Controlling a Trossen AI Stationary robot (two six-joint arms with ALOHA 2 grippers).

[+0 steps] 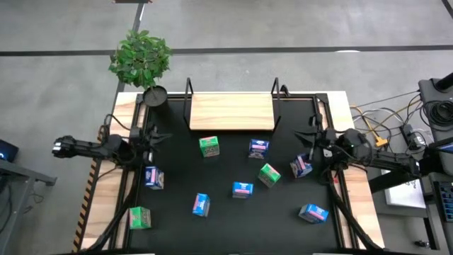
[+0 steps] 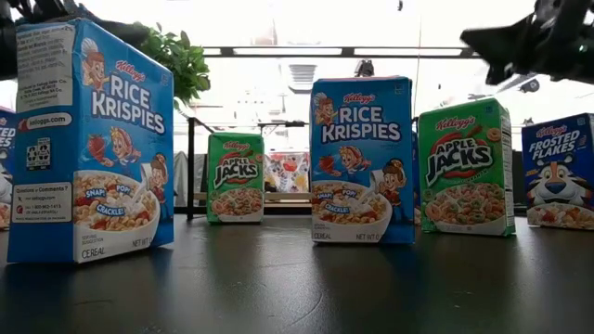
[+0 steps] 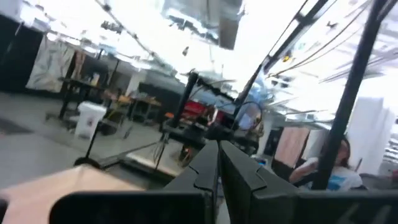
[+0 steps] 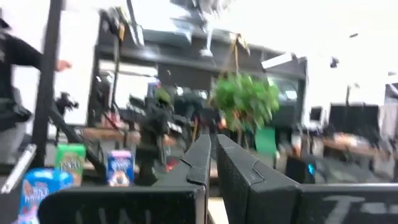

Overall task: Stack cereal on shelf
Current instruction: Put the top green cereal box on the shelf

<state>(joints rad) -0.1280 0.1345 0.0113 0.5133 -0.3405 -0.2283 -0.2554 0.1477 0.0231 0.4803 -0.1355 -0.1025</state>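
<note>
Both arms moving, nothing stacked yet.
Left gripper (image 1: 150,136) & right gripper (image 1: 311,139) flank the shelf (image 1: 231,111) at its near corners, fingers pressed together, holding nothing. Shelf board bare. Cereal (image 1: 209,146) cartons lie scattered on the black mat (image 1: 226,212) in front of shelf, nearest ones just off its front edge, apparently awaiting pickup.

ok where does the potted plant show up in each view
high view: potted plant, off the shelf's left end.
low view: leaves behind the near Rice Krispies box.
left wrist view: not in it.
right wrist view: green foliage, mid-frame.
Shared landmark: the plant's green leaves.
</note>
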